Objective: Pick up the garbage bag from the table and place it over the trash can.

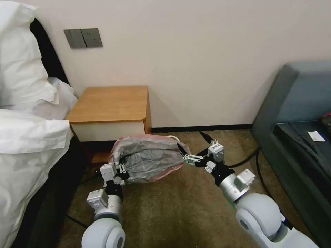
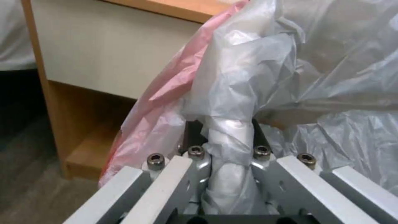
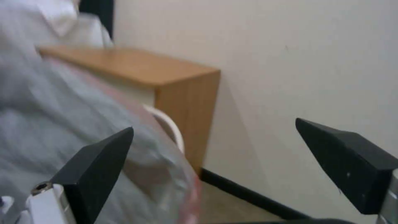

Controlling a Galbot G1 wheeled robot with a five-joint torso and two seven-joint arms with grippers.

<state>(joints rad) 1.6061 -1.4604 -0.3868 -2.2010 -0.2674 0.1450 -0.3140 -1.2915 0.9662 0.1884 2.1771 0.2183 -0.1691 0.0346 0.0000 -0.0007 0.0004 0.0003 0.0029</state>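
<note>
The garbage bag point(image 1: 148, 159), grey and crinkly with a pinkish-red edge, is stretched low in front of the table point(image 1: 110, 103). My left gripper point(image 1: 119, 169) is shut on a twisted bunch of the bag point(image 2: 290, 62) at its near left corner, and the left wrist view shows the gripper point(image 2: 224, 132) clamped on that bunch. My right gripper point(image 1: 186, 155) is open at the bag's right end, and in its own view the gripper point(image 3: 224, 149) has nothing between the spread fingers, with the bag point(image 3: 62, 124) beside one finger. A bit of the trash can's cream rim point(image 3: 169, 124) peeks from under the bag point(image 1: 173, 138).
White bedding point(image 1: 24, 137) fills the left side, close to my left arm. A grey sofa point(image 1: 300, 113) stands at the right. Black cables point(image 1: 248, 158) cross the carpet behind my right arm. The wall is just behind the nightstand point(image 3: 166, 74).
</note>
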